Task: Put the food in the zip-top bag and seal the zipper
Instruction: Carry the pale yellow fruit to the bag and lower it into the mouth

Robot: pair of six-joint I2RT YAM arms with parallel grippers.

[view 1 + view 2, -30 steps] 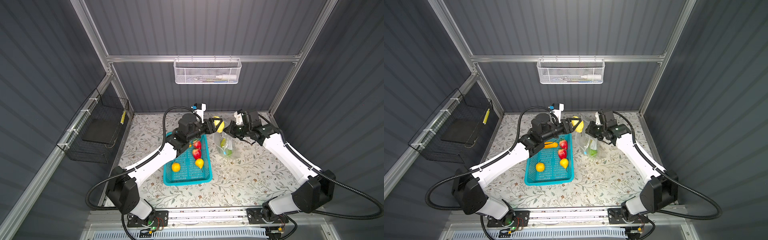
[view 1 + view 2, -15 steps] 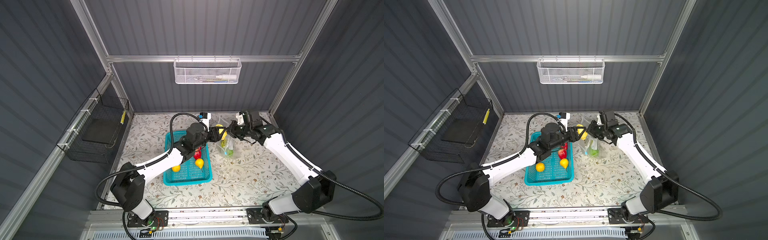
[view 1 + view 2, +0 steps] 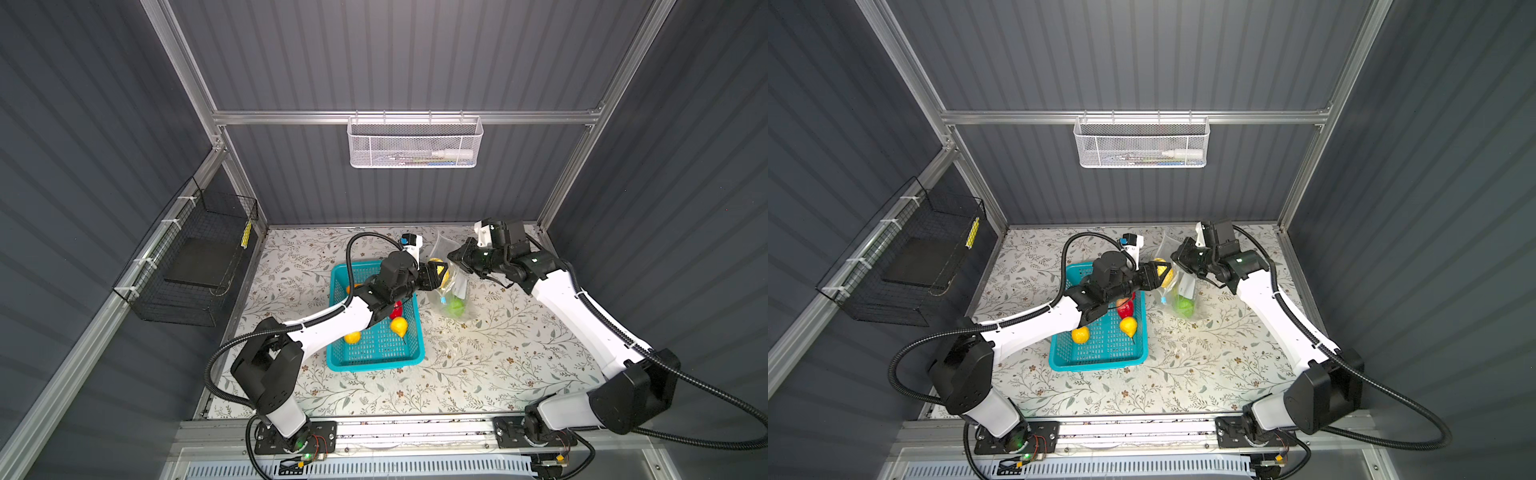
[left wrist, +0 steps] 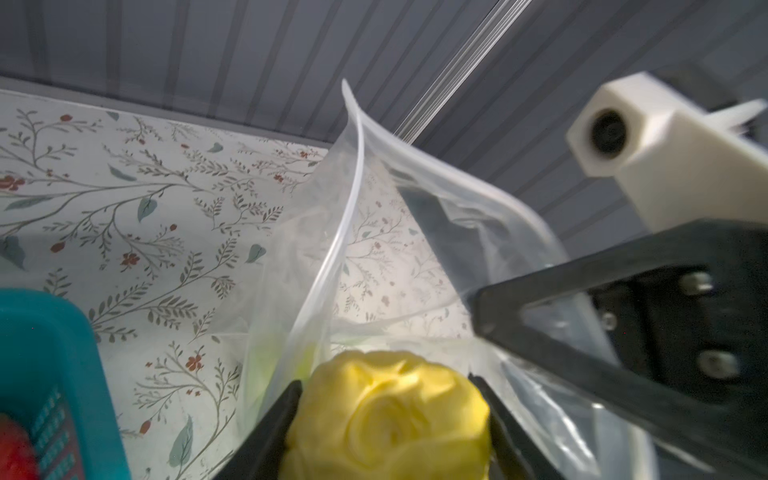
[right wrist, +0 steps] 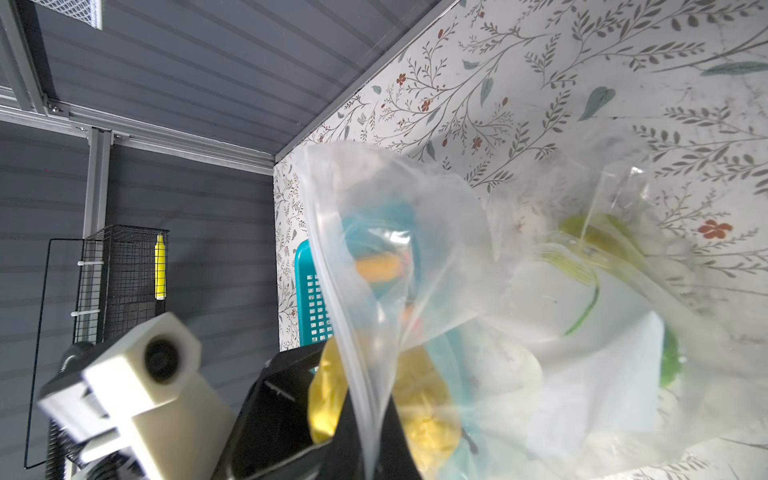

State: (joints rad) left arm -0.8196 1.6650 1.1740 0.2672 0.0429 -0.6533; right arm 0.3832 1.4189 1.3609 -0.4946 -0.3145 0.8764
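While clamping the yellow fruit [image 4: 386, 419] in the left pincer [image 3: 439, 274] (jaws part-spread around it), holding it at the open mouth of the zip-top bag [image 3: 459, 286]; pinching its rim with the tight-pressed right pincer [image 3: 451, 254].

You lose the yellow fruit [image 4: 386, 415] and red apple at the left wrist view's edge. The bag [image 5: 436, 199] blurs whatever sits behind it. Your left arm [image 3: 332, 320] covers part of the basket [image 3: 374, 357].

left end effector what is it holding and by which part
A yellow toy fruit, clamped by its two opposite sides between the fingers.
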